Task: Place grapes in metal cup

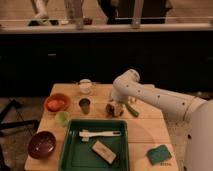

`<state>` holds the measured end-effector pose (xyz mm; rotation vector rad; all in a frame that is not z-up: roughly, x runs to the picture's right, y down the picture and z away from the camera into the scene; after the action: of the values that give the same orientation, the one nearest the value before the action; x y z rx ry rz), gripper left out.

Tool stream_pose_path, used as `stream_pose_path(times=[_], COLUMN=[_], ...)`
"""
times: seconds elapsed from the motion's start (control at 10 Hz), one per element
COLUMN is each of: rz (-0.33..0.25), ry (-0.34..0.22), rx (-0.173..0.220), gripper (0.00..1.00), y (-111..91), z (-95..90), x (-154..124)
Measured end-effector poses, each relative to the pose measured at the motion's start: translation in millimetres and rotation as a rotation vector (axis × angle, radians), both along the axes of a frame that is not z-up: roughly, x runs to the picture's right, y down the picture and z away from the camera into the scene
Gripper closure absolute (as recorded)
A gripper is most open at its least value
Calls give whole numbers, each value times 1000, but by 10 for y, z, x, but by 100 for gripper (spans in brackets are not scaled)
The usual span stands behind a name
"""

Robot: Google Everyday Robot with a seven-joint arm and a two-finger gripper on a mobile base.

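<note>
Gripper (116, 108) was down at the grapes (110, 110), jaws wide, no grip yet. Metal cup (85, 104) stood near, toward the orange bowl (56, 103).

The white arm (150, 95) is reaching in from the right across the wooden surface (145, 131). Its claw (116, 107) is hanging low with its fingers spread, right at the grapes (112, 112), which are mostly hiding beneath it. The metal cup (85, 104) is standing upright just to the left, apart from the claw. A green vegetable (132, 110) is lying just right of the claw, and a green tray (75, 150) is sitting nearer the front edge.
</note>
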<state>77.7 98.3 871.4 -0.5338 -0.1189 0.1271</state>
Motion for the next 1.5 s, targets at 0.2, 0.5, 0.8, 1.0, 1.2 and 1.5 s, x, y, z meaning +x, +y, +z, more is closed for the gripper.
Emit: stream_pose_path(times=[0.2,0.5,0.8,1.0,1.2,1.5], rz=[23,57,60,53,24,-7], ry=[-30,-135,-197,-201,-199,-189], rx=[-4,43,56,35,0,-38], gripper=[20,20,20,20,20,20], y=[38,52,105,181,259,326], z=[62,118,177,227,294,356], x=[34,42,67,131,95,66])
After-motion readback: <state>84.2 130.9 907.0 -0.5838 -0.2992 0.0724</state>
